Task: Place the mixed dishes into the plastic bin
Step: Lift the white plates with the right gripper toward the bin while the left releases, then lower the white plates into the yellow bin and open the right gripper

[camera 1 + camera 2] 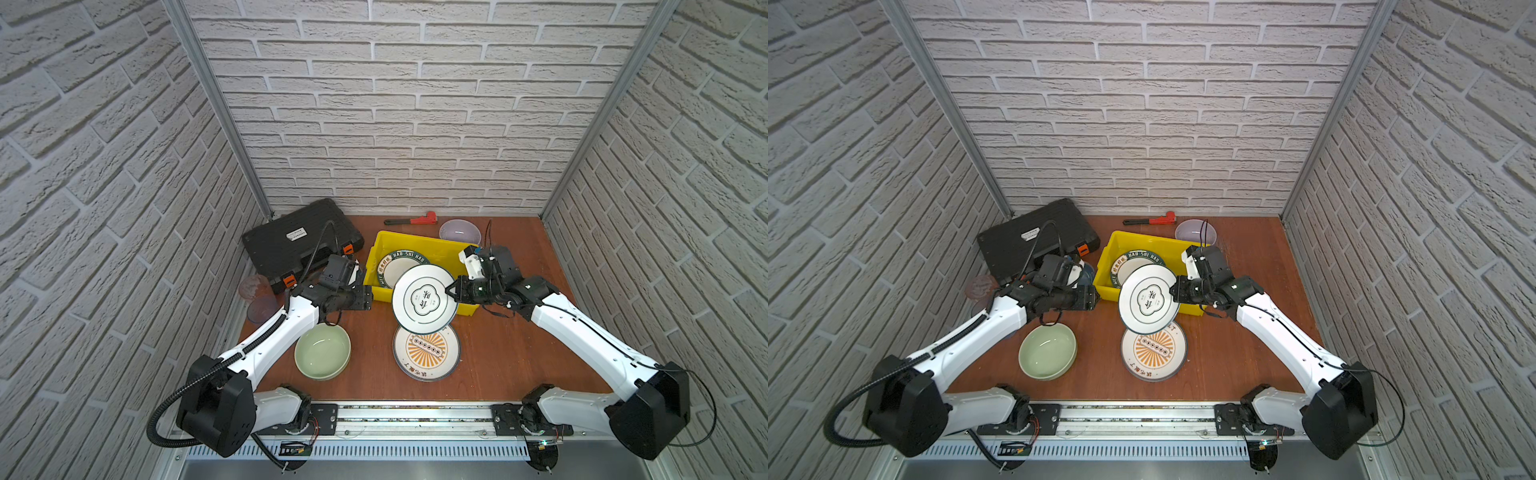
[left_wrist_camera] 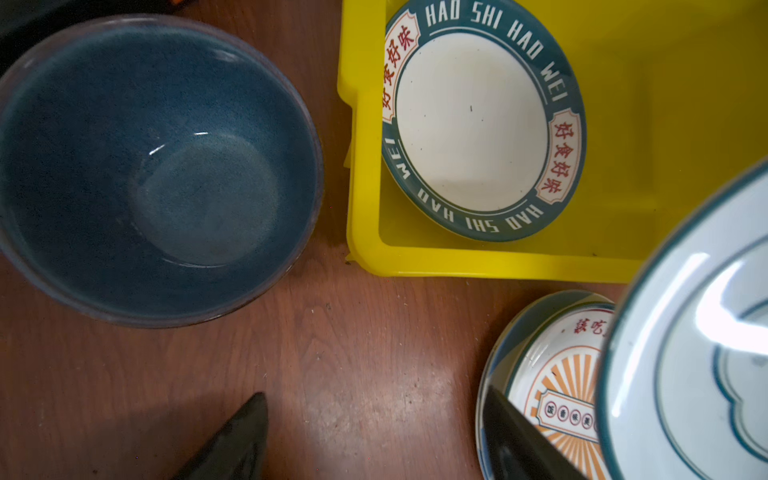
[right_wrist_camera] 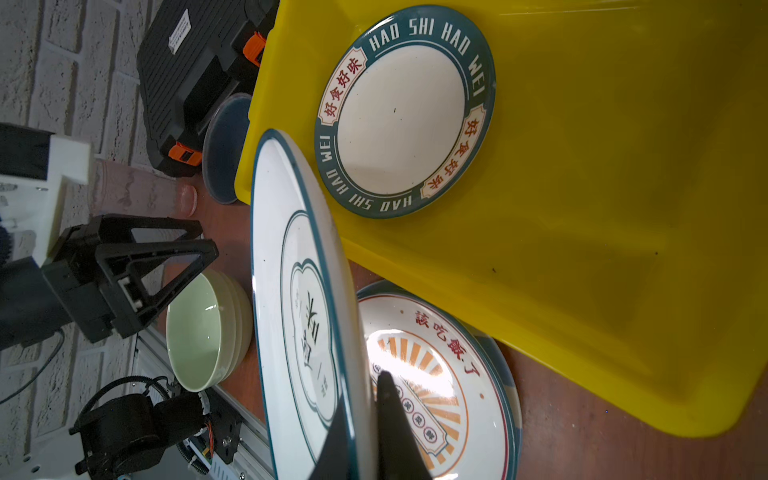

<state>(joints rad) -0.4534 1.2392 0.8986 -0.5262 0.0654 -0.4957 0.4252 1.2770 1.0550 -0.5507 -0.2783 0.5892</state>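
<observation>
My right gripper is shut on the rim of a white plate. The plate hangs tilted over the front edge of the yellow plastic bin. A dark-green lettered plate lies in the bin. An orange sunburst plate rests on the table below the held plate. My left gripper stands open and empty over bare table, left of the bin, beside a blue bowl.
A pale green bowl sits front left and a lavender bowl behind the bin. Two tinted tumblers stand by the left wall. A black tool case and a red pipe wrench lie at the back.
</observation>
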